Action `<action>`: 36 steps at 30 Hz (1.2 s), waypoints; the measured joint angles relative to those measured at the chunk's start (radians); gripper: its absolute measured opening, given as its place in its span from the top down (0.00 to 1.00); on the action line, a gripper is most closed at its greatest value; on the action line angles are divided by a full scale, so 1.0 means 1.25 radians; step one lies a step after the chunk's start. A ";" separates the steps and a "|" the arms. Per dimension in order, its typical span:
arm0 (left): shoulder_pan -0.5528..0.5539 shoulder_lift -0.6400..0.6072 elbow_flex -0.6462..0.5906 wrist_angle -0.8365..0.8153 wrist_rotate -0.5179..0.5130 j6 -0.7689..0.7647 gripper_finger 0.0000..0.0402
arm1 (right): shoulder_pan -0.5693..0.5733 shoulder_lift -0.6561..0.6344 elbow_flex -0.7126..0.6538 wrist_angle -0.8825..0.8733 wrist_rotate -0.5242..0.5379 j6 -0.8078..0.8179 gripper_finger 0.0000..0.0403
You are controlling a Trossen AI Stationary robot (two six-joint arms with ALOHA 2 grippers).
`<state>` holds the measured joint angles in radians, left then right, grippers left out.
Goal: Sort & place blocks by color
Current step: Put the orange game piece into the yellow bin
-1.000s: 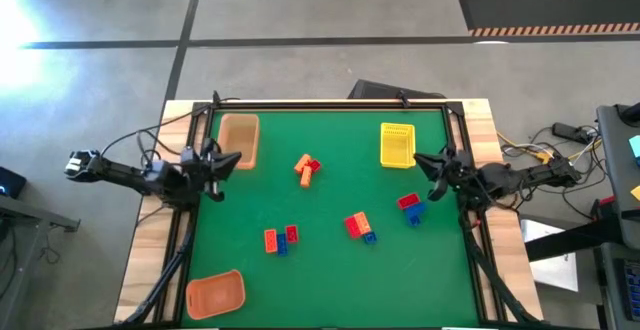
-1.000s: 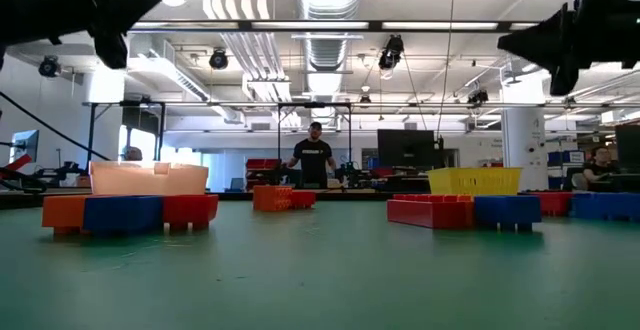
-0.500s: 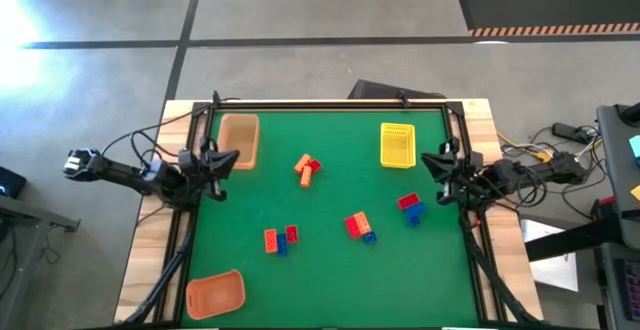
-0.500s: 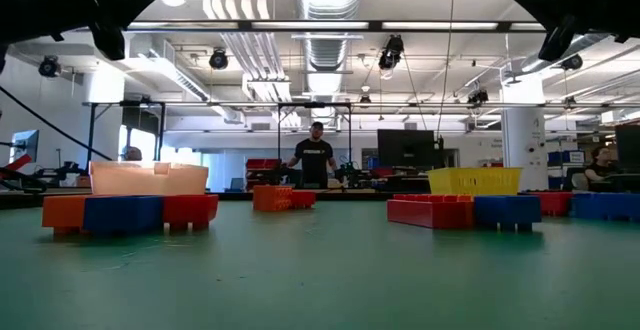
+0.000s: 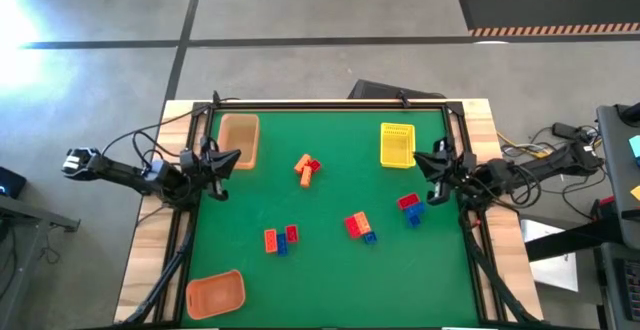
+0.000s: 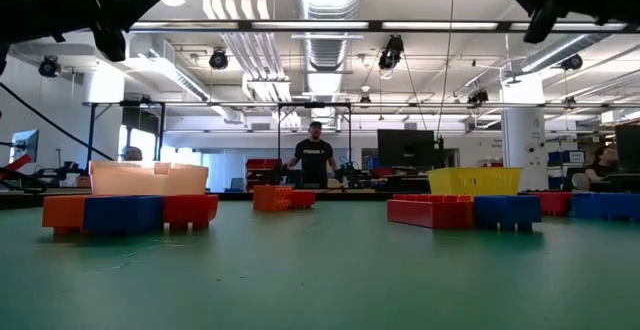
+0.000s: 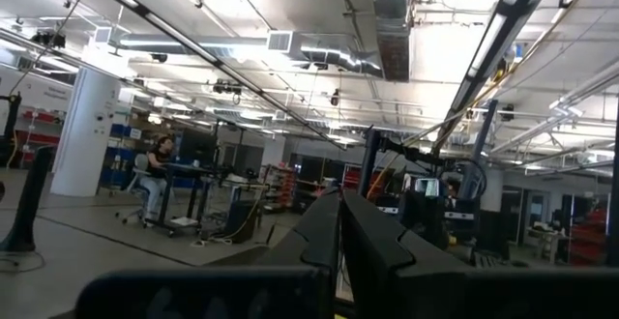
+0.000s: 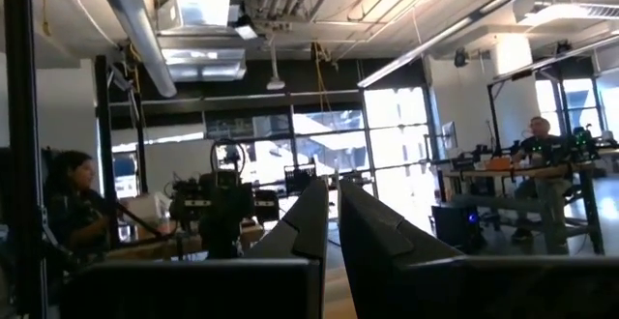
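Wrist views are showing only the room and closed fingers, no blocks visible there. Low view is cutting off both arms at the top edge. Individual bricks are hard to count exactly from above; four small clusters of blocks are sitting on the green desk, mixing red, orange and blue. Left end effector is clenched, holding nothing, just beside the tan tray; nearest cluster is well apart, toward desk centre. Right end effector is clenched and empty too, just beside the yellow tray, a red/blue cluster near below it. Three trays total, orange tray at the front-left corner
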<state>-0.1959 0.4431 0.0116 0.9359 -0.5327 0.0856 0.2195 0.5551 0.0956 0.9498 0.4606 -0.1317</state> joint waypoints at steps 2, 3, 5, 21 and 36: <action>0.000 0.000 0.000 0.000 0.000 0.000 1.00 | 0.000 0.038 0.034 -0.009 0.000 -0.002 0.96; 0.000 0.000 0.000 0.000 0.000 0.000 1.00 | 0.000 0.059 0.052 -0.019 0.000 -0.003 0.96; 0.000 0.000 0.000 0.000 0.000 0.000 1.00 | 0.000 0.098 0.085 -0.035 0.001 -0.003 0.96; 0.000 0.007 -0.001 -0.001 0.001 -0.001 1.00 | 0.000 0.339 0.436 -0.619 0.007 0.304 0.96; 0.000 0.015 -0.001 -0.002 0.001 0.000 1.00 | 0.002 0.599 0.774 -1.322 -0.130 0.498 0.96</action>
<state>-0.1959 0.4620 0.0105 0.9340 -0.5312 0.0852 0.2218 1.3042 1.0629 -0.7026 0.2984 0.4908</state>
